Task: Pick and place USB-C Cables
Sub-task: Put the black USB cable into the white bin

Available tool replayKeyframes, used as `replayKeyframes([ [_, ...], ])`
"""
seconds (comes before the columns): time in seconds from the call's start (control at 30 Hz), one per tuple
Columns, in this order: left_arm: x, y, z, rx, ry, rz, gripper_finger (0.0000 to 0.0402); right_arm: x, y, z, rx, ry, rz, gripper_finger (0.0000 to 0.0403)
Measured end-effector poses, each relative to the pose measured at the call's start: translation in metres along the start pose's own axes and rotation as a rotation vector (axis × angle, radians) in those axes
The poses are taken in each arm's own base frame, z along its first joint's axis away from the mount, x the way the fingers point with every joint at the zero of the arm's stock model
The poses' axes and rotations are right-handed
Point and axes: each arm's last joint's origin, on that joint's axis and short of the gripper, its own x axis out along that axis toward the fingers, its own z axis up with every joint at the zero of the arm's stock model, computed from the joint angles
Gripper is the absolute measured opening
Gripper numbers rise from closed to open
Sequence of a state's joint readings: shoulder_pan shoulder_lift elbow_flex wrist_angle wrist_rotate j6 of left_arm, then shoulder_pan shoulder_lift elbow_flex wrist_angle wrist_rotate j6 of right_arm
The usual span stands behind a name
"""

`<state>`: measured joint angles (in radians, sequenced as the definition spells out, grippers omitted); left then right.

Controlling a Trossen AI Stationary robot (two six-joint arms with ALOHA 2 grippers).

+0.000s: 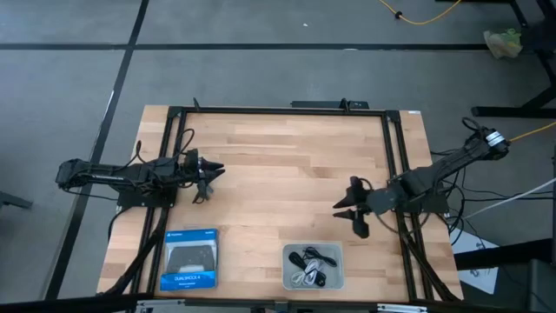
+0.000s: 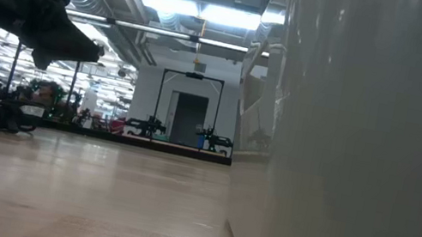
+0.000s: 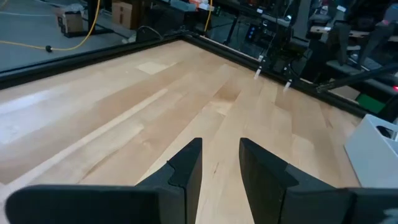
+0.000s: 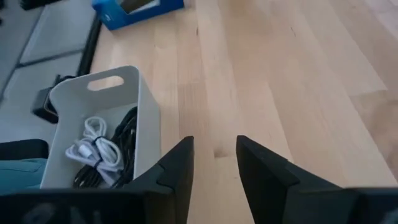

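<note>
coiled USB-C Cables [image 1: 311,265] in grey bin [image 1: 290,280] | both grippers' fingers spread, empty

A wooden table [image 1: 287,165] with a black frame along its edges stands on a grey floor [image 1: 261,69] marked with dark lines. A blue box [image 1: 190,258] showing a black game controller lies near the table's front edge, toward its left corner. A grey bin [image 1: 290,276] sits at the same edge, well to the right of the box. A yellow cord [image 1: 434,19] trails across the floor beyond the table's far right corner.
</note>
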<state>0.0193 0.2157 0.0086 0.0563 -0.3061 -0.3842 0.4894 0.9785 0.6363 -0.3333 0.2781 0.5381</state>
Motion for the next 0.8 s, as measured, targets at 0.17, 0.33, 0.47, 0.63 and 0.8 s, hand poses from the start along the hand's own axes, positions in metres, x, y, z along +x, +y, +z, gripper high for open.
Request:
replayKeyframes([
  [0.17, 0.0, 0.0, 0.0, -0.001, -0.001, -0.001, 0.0099, -0.007, -0.01, -0.026, -0.023, -0.124, 0.09, 0.0126],
  [0.33, 0.0, 0.0, 0.0, -0.001, -0.001, -0.001, 0.0099, -0.008, -0.02, -0.045, -0.065, -0.273, 0.171, 0.0126],
  [0.47, 0.0, 0.0, 0.0, -0.002, -0.002, -0.001, 0.0099, -0.008, -0.027, -0.059, -0.108, -0.364, 0.21, 0.0126],
  [0.63, 0.0, 0.0, 0.0, -0.002, -0.002, -0.001, 0.0099, -0.006, -0.036, -0.073, -0.156, -0.469, 0.243, 0.0124],
  [0.8, 0.0, 0.001, 0.001, -0.003, -0.024, 0.046, 0.0099, -0.005, -0.044, -0.086, -0.192, -0.544, 0.27, 0.0112],
])
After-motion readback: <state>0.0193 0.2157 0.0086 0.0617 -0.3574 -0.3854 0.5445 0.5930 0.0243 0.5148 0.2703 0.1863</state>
